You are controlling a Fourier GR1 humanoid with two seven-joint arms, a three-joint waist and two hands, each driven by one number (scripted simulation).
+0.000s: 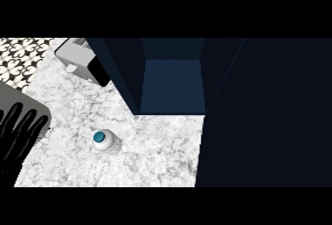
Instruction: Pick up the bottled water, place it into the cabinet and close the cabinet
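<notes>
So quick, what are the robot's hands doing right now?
Left hand: open, fingers straight, holding nothing, resting at the left edge away from the bottled water.
Right hand: not in view.

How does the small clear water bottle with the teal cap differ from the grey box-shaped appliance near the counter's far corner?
The clear water bottle with the teal cap is small and round seen from above; the grey box-shaped appliance is larger and angular. The bottle stands alone in the middle of the white marble counter; the appliance sits at the far edge beside the dark blue cabinet. Both rest on the counter, untouched by any hand.
</notes>
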